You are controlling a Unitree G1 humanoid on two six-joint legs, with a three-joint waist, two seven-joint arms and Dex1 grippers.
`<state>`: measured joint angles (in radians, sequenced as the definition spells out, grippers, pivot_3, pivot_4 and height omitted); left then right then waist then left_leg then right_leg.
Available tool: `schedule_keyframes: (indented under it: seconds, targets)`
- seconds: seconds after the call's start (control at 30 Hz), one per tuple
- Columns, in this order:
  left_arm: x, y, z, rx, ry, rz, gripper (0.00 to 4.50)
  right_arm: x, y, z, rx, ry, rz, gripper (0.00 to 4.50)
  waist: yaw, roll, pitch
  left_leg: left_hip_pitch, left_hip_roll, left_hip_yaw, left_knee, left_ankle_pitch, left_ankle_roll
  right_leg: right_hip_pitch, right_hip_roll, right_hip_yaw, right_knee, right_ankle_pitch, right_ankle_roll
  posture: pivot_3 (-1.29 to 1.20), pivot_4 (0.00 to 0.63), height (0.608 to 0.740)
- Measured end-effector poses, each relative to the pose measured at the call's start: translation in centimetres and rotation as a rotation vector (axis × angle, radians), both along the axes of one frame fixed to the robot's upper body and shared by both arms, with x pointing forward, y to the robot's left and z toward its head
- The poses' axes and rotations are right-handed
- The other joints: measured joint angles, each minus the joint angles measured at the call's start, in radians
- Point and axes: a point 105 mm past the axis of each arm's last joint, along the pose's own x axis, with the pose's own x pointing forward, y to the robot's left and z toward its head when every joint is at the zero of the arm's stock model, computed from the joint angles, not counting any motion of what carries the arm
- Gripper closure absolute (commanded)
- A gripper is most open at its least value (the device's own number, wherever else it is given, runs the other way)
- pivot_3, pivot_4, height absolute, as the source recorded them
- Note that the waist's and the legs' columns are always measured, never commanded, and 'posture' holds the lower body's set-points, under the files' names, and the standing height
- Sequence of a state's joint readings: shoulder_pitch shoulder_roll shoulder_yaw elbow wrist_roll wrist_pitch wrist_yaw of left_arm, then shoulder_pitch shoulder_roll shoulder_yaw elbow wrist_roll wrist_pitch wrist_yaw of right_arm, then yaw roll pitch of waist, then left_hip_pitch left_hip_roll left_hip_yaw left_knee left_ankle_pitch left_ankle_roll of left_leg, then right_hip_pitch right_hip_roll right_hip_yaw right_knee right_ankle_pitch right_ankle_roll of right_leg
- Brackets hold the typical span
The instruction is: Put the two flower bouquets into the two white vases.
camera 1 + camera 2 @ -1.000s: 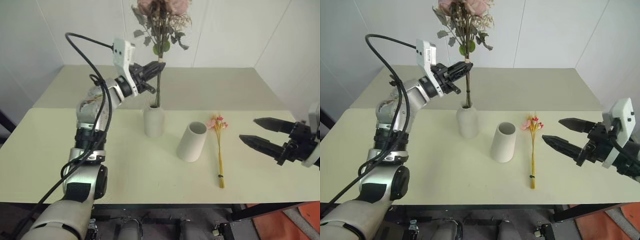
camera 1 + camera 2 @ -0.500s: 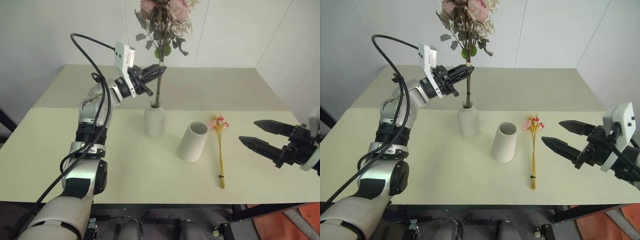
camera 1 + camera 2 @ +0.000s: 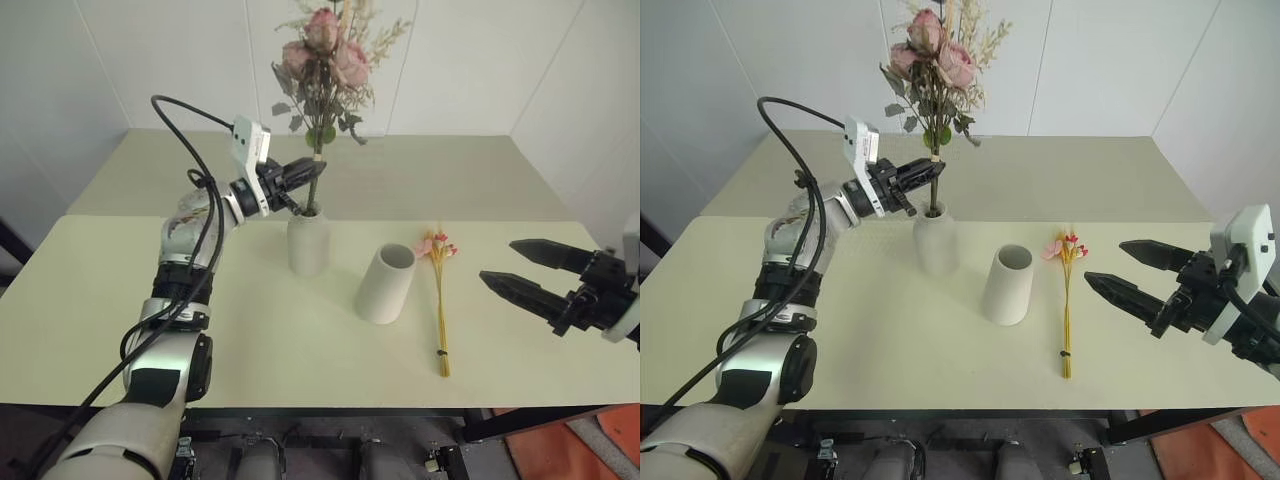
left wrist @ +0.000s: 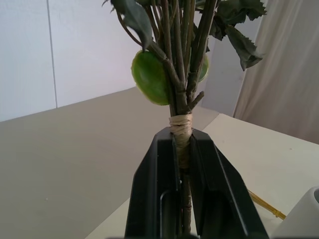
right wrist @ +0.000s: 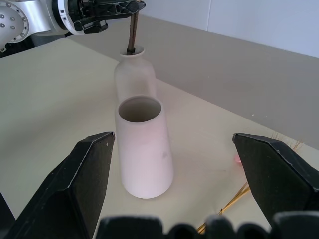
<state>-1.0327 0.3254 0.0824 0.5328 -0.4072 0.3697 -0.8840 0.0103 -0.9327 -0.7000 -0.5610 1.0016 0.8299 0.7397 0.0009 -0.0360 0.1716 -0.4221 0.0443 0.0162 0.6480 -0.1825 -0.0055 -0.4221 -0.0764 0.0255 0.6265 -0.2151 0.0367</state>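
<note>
The bushy bouquet of pink roses [image 3: 325, 60] stands upright, its stems reaching down into the neck of the bottle-shaped white vase [image 3: 308, 243]. My left gripper [image 3: 305, 172] is shut on those stems [image 4: 182, 99] just above the vase mouth, at a wrap of twine. The wider cylinder vase [image 3: 385, 284] stands to the right with nothing in it. Beside it the slim yellow-stemmed bouquet [image 3: 440, 300] with pink-red blossoms lies flat on the table. My right gripper [image 3: 497, 260] hovers open to the right of that bundle, holding nothing, its fingers pointing at the cylinder vase [image 5: 144, 149].
Everything sits on a pale yellow-green table [image 3: 250, 340] made of two joined tops, with white walls behind. Open tabletop lies to the left of and in front of the vases. A black cable loops over my left arm.
My left gripper has come down with the rose bouquet, and the stems have sunk deeper into the bottle-shaped vase. The right gripper has stayed put and open.
</note>
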Motion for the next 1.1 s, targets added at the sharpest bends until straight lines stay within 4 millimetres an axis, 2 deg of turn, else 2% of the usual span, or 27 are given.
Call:
schedule_keyframes:
  seconds: [0.2,0.27,0.43,0.53,0.67,0.83,0.9,1.1]
  targets:
    - [-0.5,0.2,-1.2,0.011,0.021,0.007,4.45,0.0,0.0,0.0,0.002,0.0,-0.001,0.0,-0.001,0.0,0.0,0.0,0.0,0.0,0.0,0.0,0.0,0.0,0.0,0.0,0.0,0.0,0.0,0.0,0.15,0.74]
    - [-0.6,0.2,-1.6,0.017,0.038,0.013,3.7,0.0,0.0,0.0,0.002,0.0,-0.003,0.0,0.0,0.0,0.0,0.0,0.0,0.0,0.0,0.0,0.0,0.0,0.0,0.0,0.0,0.0,0.0,0.0,0.15,0.74]
    - [-1.1,0.9,-1.9,0.031,0.057,0.043,2.22,0.0,0.0,0.0,0.002,-0.001,-0.006,0.0,-0.002,0.0,0.0,0.0,0.0,0.0,0.0,0.0,0.0,0.0,0.0,0.0,0.0,0.0,0.0,0.0,0.15,0.74]
    - [-1.8,2.4,-1.7,0.028,0.051,0.084,1.28,0.0,0.0,0.0,0.002,0.0,-0.007,0.0,-0.009,0.0,0.0,0.0,0.001,0.0,0.0,0.0,0.0,0.0,0.0,0.0,0.001,0.0,0.0,0.0,0.15,0.74]
    - [-4.1,5.2,-2.4,0.041,0.072,0.133,0.02,0.0,0.0,-0.2,-0.002,0.007,-0.007,0.0,-0.016,0.0,0.0,0.002,0.001,0.0,0.0,0.0,0.0,0.0,0.0,0.001,0.001,0.0,0.0,0.0,0.15,0.74]
    - [-7.7,7.6,-2.6,0.119,0.087,0.113,0.02,0.1,0.3,-0.5,-0.003,0.02,-0.004,0.0,-0.014,0.0,0.0,0.002,0.001,0.001,0.0,0.0,0.0,0.0,0.0,0.001,0.002,0.0,0.0,0.0,0.15,0.74]
    - [-9.6,7.6,-2.0,0.178,0.045,0.041,0.02,0.4,0.5,-0.9,-0.007,0.036,-0.002,0.0,-0.013,0.0,0.0,0.002,0.001,0.001,0.0,0.0,0.0,0.0,0.0,0.001,0.002,0.0,-0.001,0.0,0.15,0.74]
    - [-12.8,7.9,-0.8,0.307,-0.051,-0.141,0.02,2.8,1.7,-2.5,-0.024,0.135,-0.039,0.0,-0.013,0.0,0.0,0.003,0.002,0.002,0.0,0.0,0.0,0.0,0.0,0.001,0.001,-0.003,-0.006,0.0,0.15,0.74]
